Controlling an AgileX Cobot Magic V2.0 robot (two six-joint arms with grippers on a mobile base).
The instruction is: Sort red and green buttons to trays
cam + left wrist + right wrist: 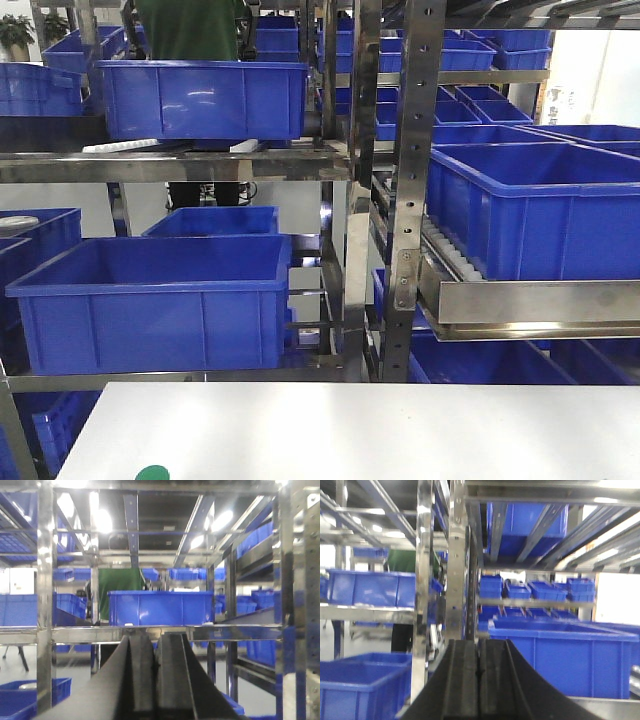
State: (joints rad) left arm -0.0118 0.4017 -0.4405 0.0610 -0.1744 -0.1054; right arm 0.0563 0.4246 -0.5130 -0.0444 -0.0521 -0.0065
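Facing the shelving, the front view is showing the white surface [350, 430] lying mostly bare. Only a small round green shape [152, 473] is peeking up at its bottom edge. It may be the green button's cap or a corner of something else; I cannot tell which. No red button and no tray are showing clearly, and neither hand is appearing here. Behind the surface, steel racking [415, 190] is carrying deep blue crates [150, 300], and a person in a green top [190, 28] is standing beyond them.

The left wrist view is supplying what the front one is lacking: the left hand [152, 645], its two dark fingers pressed together with nothing between them, is pointing level at the racking rather than down at the surface.

The right wrist view is giving the same for the right hand [479, 647], fingers lying flat against each other, empty, facing crates.

Judging from this, the sorting is barely starting, if at all: nothing is being held, no button is sitting in a tray in view, and both picks and both placements are waiting to be done.
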